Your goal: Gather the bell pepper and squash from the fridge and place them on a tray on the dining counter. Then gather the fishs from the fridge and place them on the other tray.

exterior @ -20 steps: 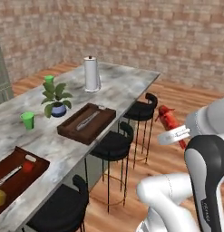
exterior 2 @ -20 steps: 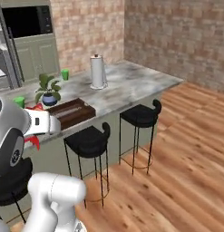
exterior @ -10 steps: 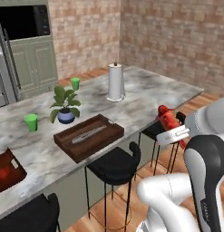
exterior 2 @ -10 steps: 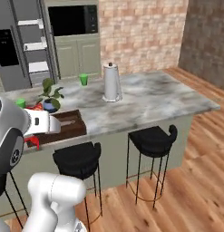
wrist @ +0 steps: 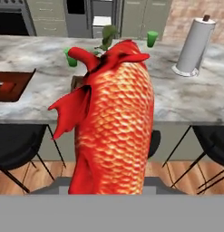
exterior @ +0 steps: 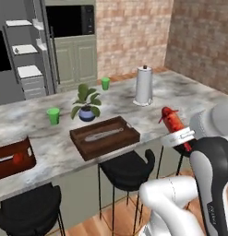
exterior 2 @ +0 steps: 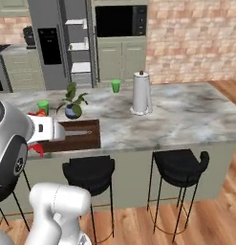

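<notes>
Dining counter (exterior: 194, 99), the long grey-white veined marble island, stretches ahead of your gripper (exterior: 180, 138), with the tall grey fridge (exterior 2: 50, 43) far beyond it; you see shelves where its door stands open, though what they hold is too small to tell. On the counter ahead and to the gripper's left lies a dark wooden tray (exterior: 131, 133) with a slender silvery-grey fish (exterior: 104, 134) inside. Further left a second brown tray (exterior: 27, 150) is cut off by the picture edge; a small red lump in it is hard to identify. Your gripper is clamped on the scaly reddish-orange fish (wrist: 115, 122), held off the counter on the stool side; its body hides the fingertips in the hand view. Beyond stand a white paper-towel roll (exterior: 144, 86), a potted plant (exterior: 86, 103) and two green cups (exterior: 53, 115).
</notes>
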Tool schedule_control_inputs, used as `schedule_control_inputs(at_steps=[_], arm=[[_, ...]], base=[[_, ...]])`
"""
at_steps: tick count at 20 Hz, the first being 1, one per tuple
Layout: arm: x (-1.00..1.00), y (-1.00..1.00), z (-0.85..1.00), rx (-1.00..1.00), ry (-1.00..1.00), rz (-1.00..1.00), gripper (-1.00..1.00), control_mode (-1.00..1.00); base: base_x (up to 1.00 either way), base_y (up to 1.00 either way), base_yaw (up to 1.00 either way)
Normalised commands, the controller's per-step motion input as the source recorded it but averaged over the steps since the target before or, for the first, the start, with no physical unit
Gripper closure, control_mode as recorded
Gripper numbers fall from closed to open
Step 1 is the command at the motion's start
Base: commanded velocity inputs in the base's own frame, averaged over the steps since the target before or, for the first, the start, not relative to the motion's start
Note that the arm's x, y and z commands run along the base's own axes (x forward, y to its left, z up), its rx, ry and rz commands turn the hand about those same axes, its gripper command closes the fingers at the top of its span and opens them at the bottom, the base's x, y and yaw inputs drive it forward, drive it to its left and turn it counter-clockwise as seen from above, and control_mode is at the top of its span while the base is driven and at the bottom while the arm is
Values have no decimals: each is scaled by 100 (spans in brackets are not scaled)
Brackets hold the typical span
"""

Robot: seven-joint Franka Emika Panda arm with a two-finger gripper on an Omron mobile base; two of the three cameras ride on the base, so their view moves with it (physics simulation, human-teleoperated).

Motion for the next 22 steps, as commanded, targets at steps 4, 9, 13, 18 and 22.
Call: schedule_control_inputs(at_steps=[4, 9, 13, 18, 22], arm=[[0, 0, 0, 0, 0, 0, 100, 100], [0, 0, 0, 0, 0, 0, 100, 100], [0, 0, 0, 0, 0, 0, 100, 100], [0, 0, 0, 0, 0, 0, 100, 100], [67, -14, -9, -1, 20, 28, 100, -100]], base=[[29, 39, 43], [95, 18, 41], [99, 0, 40], [74, -34, 37], [19, -9, 9]])
